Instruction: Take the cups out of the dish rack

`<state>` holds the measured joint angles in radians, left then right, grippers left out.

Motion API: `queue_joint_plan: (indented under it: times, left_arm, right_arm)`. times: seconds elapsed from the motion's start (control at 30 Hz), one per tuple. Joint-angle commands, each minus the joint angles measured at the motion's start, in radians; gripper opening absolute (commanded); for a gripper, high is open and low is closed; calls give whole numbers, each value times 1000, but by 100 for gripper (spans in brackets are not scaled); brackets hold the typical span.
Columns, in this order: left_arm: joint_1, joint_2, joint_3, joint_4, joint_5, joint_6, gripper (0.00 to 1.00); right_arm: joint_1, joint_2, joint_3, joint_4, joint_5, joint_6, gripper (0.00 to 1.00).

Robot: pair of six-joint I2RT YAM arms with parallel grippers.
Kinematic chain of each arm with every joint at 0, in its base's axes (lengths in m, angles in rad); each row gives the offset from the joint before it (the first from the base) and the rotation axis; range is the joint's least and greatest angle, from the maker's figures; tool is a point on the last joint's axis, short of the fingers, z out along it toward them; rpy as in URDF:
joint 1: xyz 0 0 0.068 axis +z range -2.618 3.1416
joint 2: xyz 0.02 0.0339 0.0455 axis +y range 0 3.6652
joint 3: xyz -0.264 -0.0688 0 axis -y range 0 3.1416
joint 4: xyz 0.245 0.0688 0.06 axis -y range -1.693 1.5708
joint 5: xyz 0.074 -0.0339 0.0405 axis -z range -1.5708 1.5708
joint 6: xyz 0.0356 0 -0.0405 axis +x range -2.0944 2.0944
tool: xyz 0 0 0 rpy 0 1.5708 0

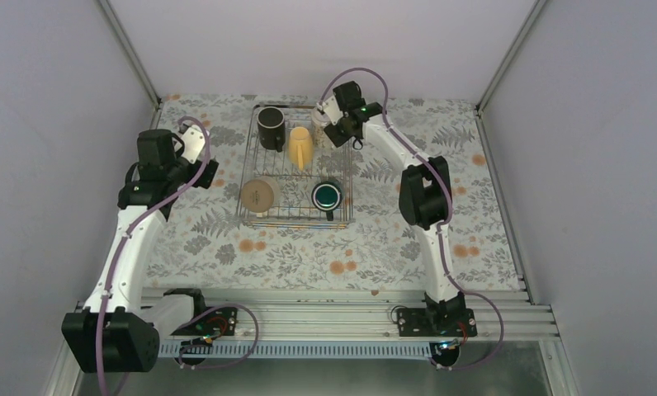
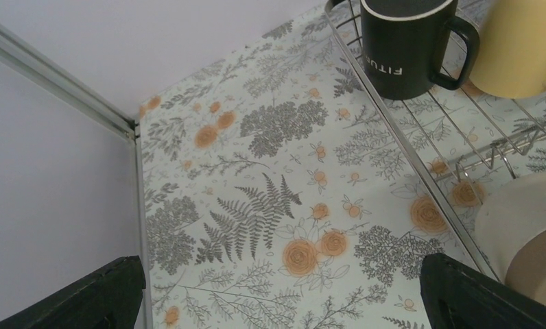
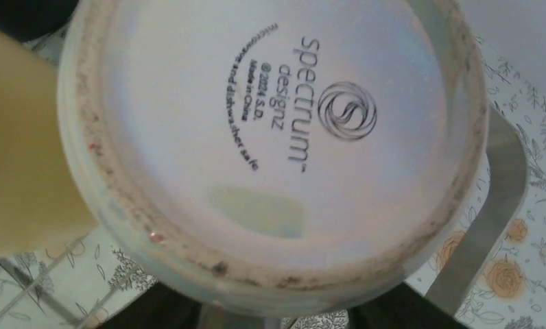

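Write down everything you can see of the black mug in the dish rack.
The black mug is matte, ceramic-looking, cylindrical, with a loop handle and white lettering that reads upside down in the left wrist view. It stands on the wires at the far left corner of the dish rack, handle toward the yellow mug beside it. Nothing grips it.

The dish rack (image 1: 299, 183) is thin silver metal wire, bright and shiny. The black mug (image 2: 400, 55) has a matt, faintly chalky finish with white printed lettering. The yellow mug (image 2: 524, 48) is smooth with a soft sheen, and the cream mug (image 2: 531, 226) looks matt. The dark green mug (image 1: 327, 195) is glossy on its base. The pale mug (image 3: 277, 137) shows a smooth, pearly glazed base ringed by a rough, unglazed, brown-speckled foot. The table cover (image 2: 256, 205) is a smooth, flat floral print.
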<state>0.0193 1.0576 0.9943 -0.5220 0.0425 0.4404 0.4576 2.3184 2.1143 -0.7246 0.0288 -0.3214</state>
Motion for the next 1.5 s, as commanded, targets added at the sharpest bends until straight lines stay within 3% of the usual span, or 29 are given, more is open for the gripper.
queue_joint_plan:
  times: [0.0, 0.1, 0.23, 0.43, 0.83, 1.0, 1.13, 1.23, 1.47]
  left_arm:
    - [-1, 13, 14, -20, 20, -6, 100]
    - [-1, 14, 18, -12, 22, -19, 100]
    - [-5, 18, 33, -12, 47, -38, 100]
    - [-20, -58, -7, 85, 38, -31, 100]
    - [-25, -228, -71, 267, 31, -28, 100]
    - [-26, -311, -103, 358, 192, 20, 100]
    - [-42, -383, -228, 540, 286, 100, 100]
    - [-58, -390, -345, 766, 279, 83, 100]
    - [-162, -230, -421, 1111, 88, 43, 100]
  right_arm:
    - [5, 31, 14, -4, -40, 7, 45]
    - [3, 20, -1, -11, -53, 5, 31]
    - [-3, -1, -29, 0, -64, 1, 27]
    - [-15, -31, -17, -14, -129, 2, 5]
    - [-63, -244, 93, -136, -273, -32, 3]
    - [-77, -315, 155, -229, -402, -103, 3]
    - [-93, -333, 215, -321, -608, -108, 3]
    - [-119, -354, 197, -338, -860, -78, 3]
    - [-125, -366, 117, -287, -1240, 3, 3]
